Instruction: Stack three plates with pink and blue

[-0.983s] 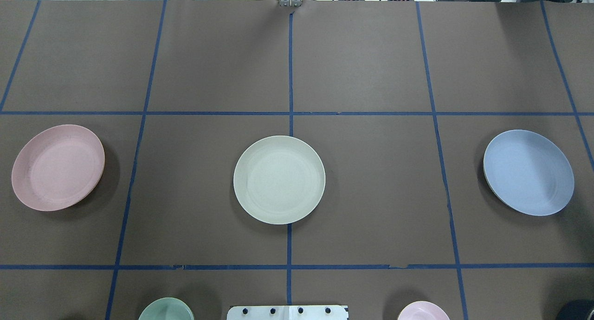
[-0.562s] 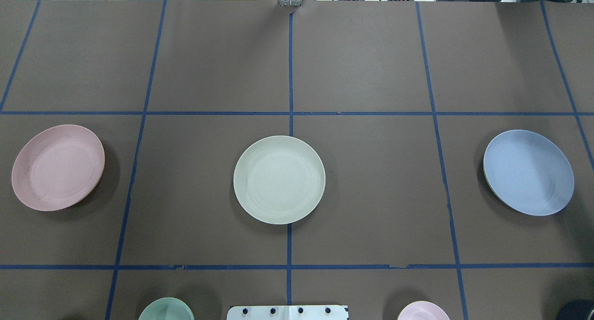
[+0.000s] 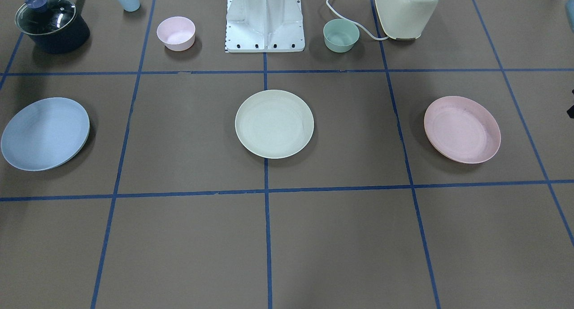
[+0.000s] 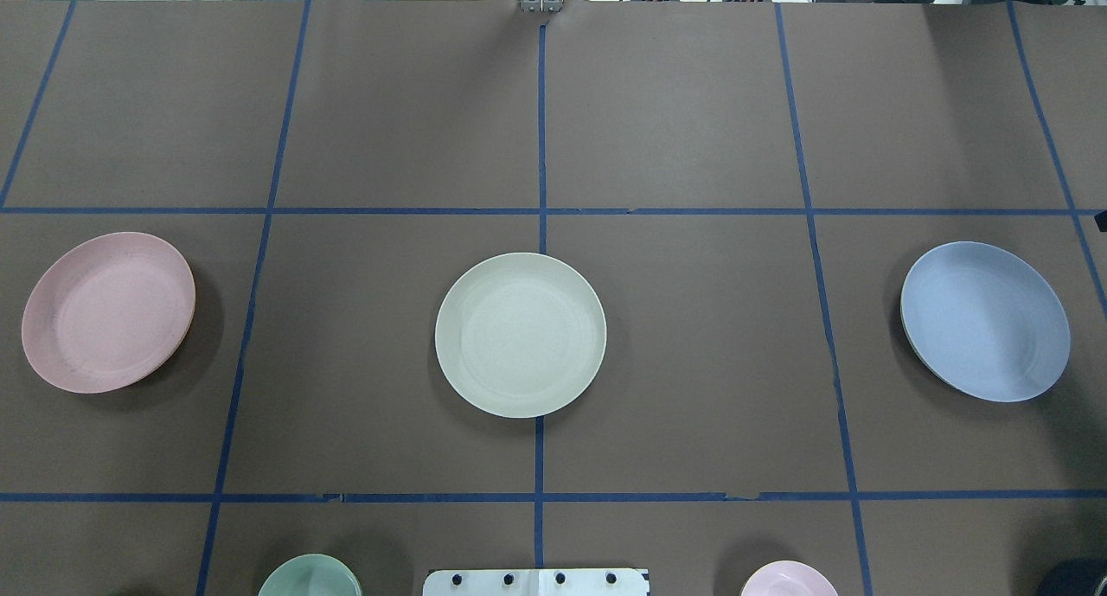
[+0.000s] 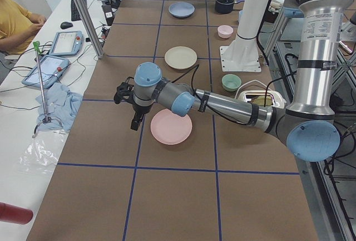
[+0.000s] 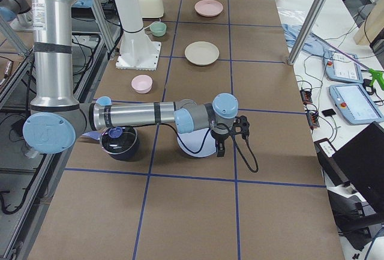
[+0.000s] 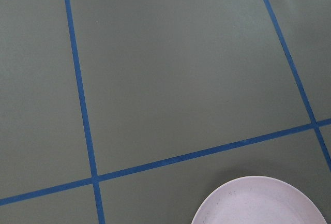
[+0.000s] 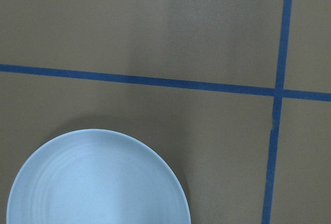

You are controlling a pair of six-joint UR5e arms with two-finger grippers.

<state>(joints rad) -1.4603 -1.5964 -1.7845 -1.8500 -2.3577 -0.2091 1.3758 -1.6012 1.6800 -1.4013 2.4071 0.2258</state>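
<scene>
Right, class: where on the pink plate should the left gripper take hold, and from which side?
Probably the thin raised rim of the pink plate: it lies flat and shallow, with nothing else to pinch. Come from above at the edge away from the robot's base, where the left gripper hangs.

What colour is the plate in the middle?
The middle plate is cream; best in the overhead exterior view.

Overhead and front-facing cameras look steeply down from opposite sides, sharing the round cream plastic plate [image 4: 520, 335]. End cameras look along the brown surface [image 5: 178, 196]; wrist cameras hang close above it.
</scene>
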